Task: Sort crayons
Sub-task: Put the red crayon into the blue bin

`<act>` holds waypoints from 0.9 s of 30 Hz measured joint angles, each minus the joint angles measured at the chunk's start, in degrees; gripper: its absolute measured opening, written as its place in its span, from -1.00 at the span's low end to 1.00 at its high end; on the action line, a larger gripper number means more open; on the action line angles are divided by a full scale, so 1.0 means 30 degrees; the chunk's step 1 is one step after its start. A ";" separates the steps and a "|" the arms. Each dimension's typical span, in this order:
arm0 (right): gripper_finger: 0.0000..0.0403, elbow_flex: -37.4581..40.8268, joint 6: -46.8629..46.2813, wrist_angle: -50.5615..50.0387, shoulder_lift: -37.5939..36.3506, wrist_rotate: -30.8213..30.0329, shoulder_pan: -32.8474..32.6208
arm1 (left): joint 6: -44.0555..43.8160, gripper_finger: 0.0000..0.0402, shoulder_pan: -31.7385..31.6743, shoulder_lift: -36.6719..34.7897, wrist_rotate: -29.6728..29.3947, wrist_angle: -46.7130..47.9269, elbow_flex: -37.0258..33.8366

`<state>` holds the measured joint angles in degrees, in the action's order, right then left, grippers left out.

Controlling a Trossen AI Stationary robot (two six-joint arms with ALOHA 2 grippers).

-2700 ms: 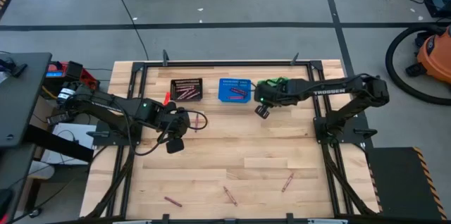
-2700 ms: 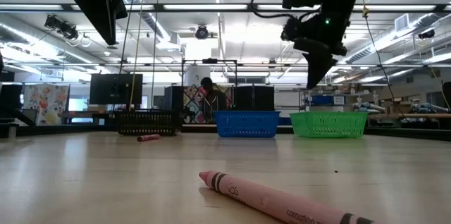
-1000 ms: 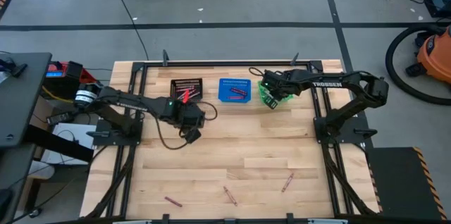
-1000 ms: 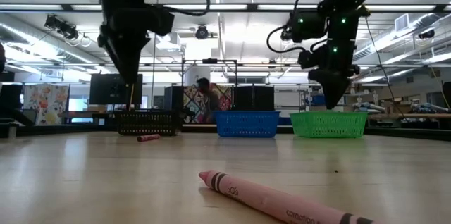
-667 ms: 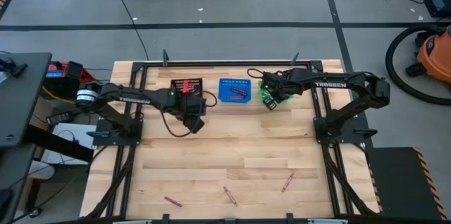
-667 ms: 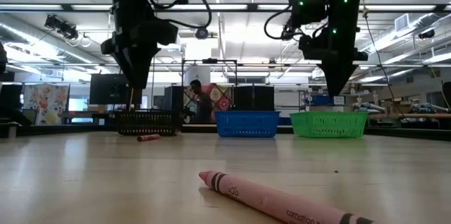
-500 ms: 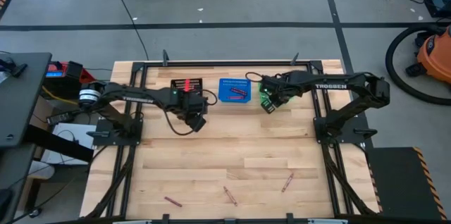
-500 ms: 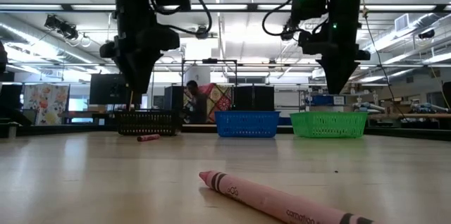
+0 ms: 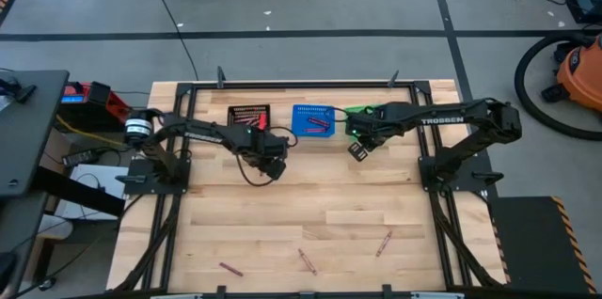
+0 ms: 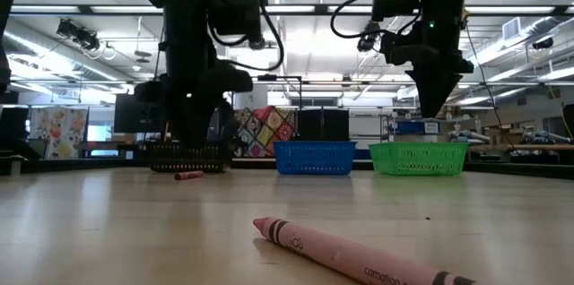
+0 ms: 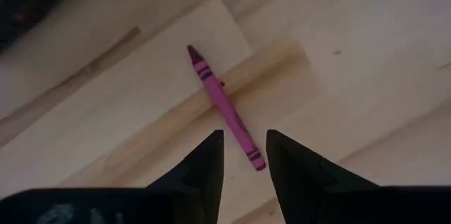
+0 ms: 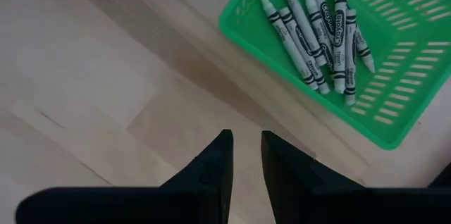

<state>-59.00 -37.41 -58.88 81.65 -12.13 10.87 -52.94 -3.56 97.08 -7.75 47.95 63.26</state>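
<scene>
A magenta crayon lies flat on the table in front of the black basket; it also shows in the low view. My left gripper is open above it, and in the left wrist view the crayon's nearer end lies between the fingertips, with no touch that I can see. My right gripper is open and empty, above the table just on the near side of the green basket. That basket holds several pale grey crayons.
The blue basket with magenta crayons stands between the black and green ones along the far edge. The black basket holds red crayons. Three loose crayons lie near the front edge; one shows close in the low view.
My left gripper has gone toward the table's right edge and down, toward the crayon in front of the black basket. My right gripper has drawn back from over the green basket toward the near edge.
</scene>
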 joint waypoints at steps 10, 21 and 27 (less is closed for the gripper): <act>-0.59 0.0000 0.0117 0.0017 0.0007 -0.0080 -0.0260 | -0.0662 -0.41 -0.0077 0.1312 -0.0526 -0.0022 0.0000; -0.59 0.0007 0.0160 0.0076 0.0015 -0.0085 -0.0260 | -0.1253 -0.41 -0.0295 0.1443 -0.0517 -0.0376 0.0000; -0.59 0.0007 0.0160 0.0104 0.0015 -0.0085 -0.0260 | -0.1672 -0.41 -0.0295 0.1481 -0.0510 -0.0416 0.0000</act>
<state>-58.98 -36.93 -58.57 81.69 -12.38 10.09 -57.96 -4.45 101.52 -9.28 46.70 63.26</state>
